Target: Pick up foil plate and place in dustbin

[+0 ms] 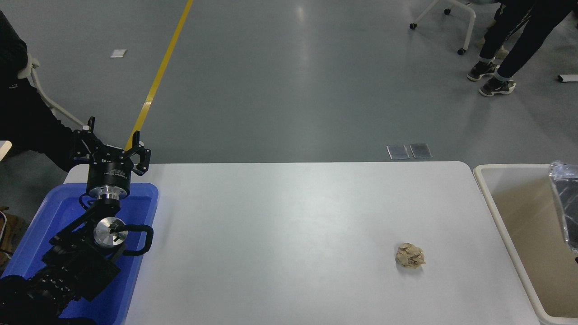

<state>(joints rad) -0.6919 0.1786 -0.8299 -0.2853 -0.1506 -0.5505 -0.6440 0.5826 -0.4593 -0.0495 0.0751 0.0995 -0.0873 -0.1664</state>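
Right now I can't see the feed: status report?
Left gripper open, parked above blue tray. Foil plate over dustbin at right edge; right gripper unseen. Paper ball on table.

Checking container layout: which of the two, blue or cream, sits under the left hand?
The blue tray, at the table's left end under the left hand; the cream dustbin is at the right edge.

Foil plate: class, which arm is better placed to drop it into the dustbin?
Right. The foil plate hangs over the dustbin at the right edge; the left claw sits far away by the blue tray.
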